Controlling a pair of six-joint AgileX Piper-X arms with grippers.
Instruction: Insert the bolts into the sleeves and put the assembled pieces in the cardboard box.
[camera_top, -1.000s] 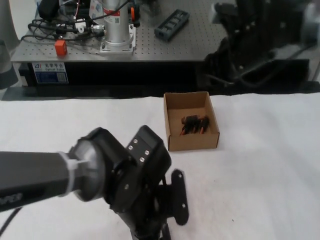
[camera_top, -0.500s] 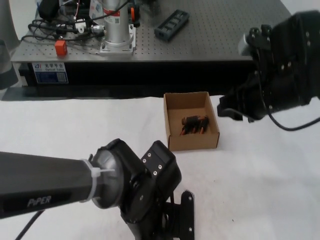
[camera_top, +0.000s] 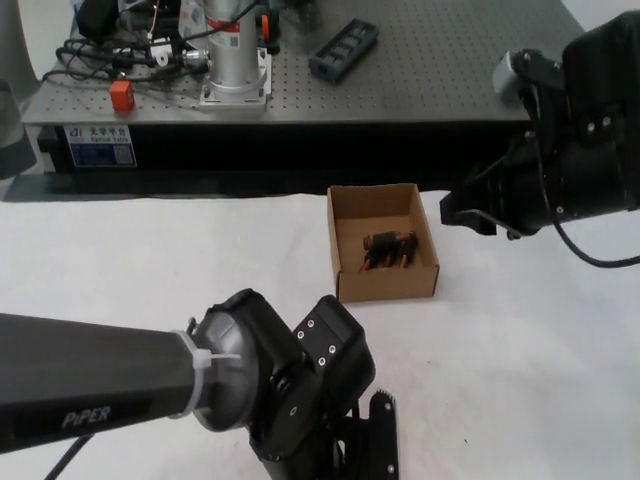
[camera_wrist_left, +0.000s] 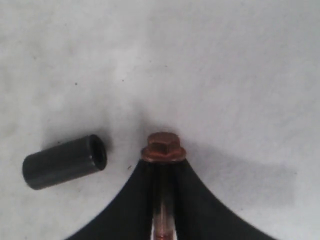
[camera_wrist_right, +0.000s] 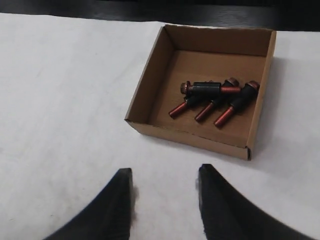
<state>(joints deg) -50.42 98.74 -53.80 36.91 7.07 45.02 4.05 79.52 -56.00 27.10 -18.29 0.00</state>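
My left gripper (camera_wrist_left: 163, 170) is shut on a copper bolt (camera_wrist_left: 163, 148), whose hex head sticks out past the fingertips just above the white cloth. A black sleeve (camera_wrist_left: 65, 161) lies on its side on the cloth close beside the bolt head, apart from it. In the high view the left arm (camera_top: 290, 395) is low at the near edge. The cardboard box (camera_wrist_right: 148, 75) holds several assembled bolt-and-sleeve pieces (camera_wrist_right: 207, 90). My right gripper (camera_wrist_right: 165, 192) hangs open above the cloth, a short way from the box. In the high view the right arm (camera_top: 570, 170) is to the right of the box (camera_top: 386, 282).
Behind the white cloth stands a perforated metal bench (camera_top: 420, 70) with a silver post (camera_top: 235, 55), cables, an orange block (camera_top: 121, 95) and a dark slotted rack (camera_top: 343, 47). Bare cloth stretches left of the box and in front of it.
The left arm has moved farther from the bench and slightly right. The right arm has come forward from over the bench and now sits beside the box.
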